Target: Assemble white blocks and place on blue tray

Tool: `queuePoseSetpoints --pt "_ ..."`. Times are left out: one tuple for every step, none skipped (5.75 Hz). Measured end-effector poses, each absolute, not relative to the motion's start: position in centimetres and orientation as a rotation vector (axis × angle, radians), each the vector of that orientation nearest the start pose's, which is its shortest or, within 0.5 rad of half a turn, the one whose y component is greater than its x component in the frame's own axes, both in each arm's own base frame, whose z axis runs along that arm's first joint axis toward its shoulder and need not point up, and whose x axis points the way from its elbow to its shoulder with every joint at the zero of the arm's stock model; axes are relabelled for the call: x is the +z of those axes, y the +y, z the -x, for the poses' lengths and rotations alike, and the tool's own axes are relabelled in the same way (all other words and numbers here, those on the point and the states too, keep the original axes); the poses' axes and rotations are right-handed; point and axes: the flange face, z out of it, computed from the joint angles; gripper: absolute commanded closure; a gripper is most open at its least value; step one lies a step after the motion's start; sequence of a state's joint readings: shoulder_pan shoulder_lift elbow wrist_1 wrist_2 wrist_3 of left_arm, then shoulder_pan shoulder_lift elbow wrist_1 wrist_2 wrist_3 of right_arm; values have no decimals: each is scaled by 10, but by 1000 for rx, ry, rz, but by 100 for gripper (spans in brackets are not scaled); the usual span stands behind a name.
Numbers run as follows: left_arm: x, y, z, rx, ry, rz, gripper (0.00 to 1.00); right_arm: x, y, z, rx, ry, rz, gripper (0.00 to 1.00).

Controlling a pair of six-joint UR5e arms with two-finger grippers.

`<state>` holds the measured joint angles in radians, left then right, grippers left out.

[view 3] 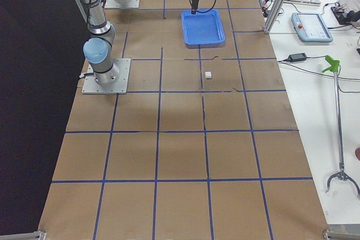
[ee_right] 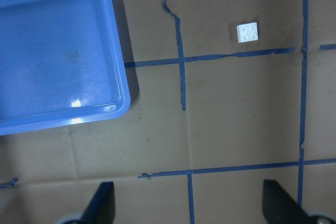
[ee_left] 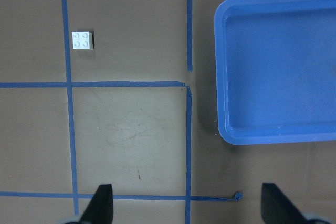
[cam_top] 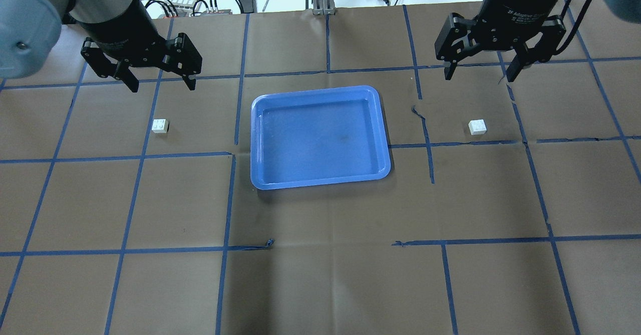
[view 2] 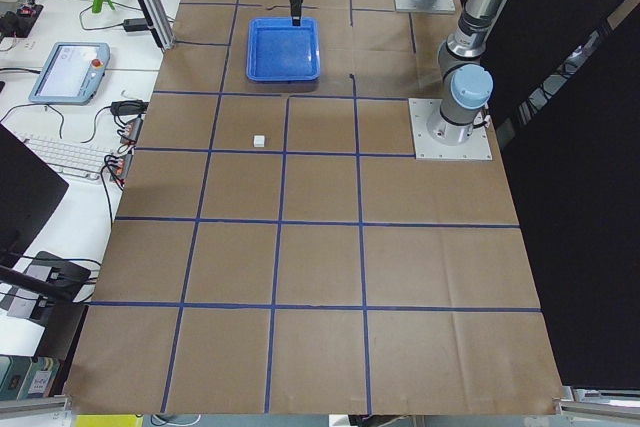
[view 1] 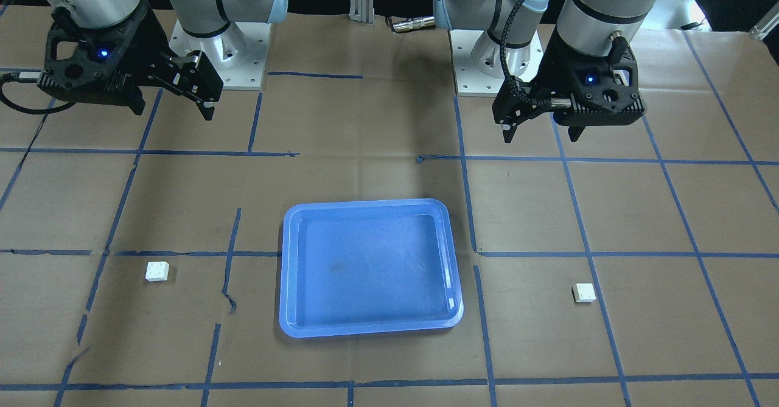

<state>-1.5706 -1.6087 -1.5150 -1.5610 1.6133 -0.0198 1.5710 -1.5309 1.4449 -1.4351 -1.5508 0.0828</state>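
- Claws hang empty over the surface [cam_top: 320, 275]. The left claw [cam_top: 163, 87] and the right claw [cam_top: 478, 78] both have their jaws spread wide with nothing between them, which I read as readiness for a pickup not yet begun.
- Seen from overhead, each claw hovers at about 12 o'clock of its own block and nearly lines up with it. Each arm would seem to need only a short shift and a descent.
- The left white block [cam_top: 160, 125] lies at 9 o'clock of the blue tray [cam_top: 320, 137], and the right white block [cam_top: 477, 126] at 3 o'clock. Both are well apart from the tray, which sits between them.
- This layout probably gives one block to each arm, with the tray in the middle as the shared drop-off.
- The tray lies flat and holds nothing. It is shallow, with rounded corners, a raised glossy rim that catches the light, and faint scuffs on its floor.
- The wrist views show each block as tiny, square and plain white, resting studs-up with four round studs. Each sits slightly askew to the blue tape lines [cam_top: 100, 157].
- With studs up, either block could take the other pressed on top. Being so small, each likely needs a well-centred pinch.
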Motion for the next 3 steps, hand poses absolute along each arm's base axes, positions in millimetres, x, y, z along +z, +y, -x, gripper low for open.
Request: queuePoseSetpoints --pt "497 -511 129 -51 3100 35 0 516 -503 -135 79 3120 -130 0" --pt "497 -511 130 -54 3100 27 0 516 -503 -136 80 3120 -129 0" --pt "500 -508 126 -62 3099 20 0 516 -503 -136 80 3120 -126 0"
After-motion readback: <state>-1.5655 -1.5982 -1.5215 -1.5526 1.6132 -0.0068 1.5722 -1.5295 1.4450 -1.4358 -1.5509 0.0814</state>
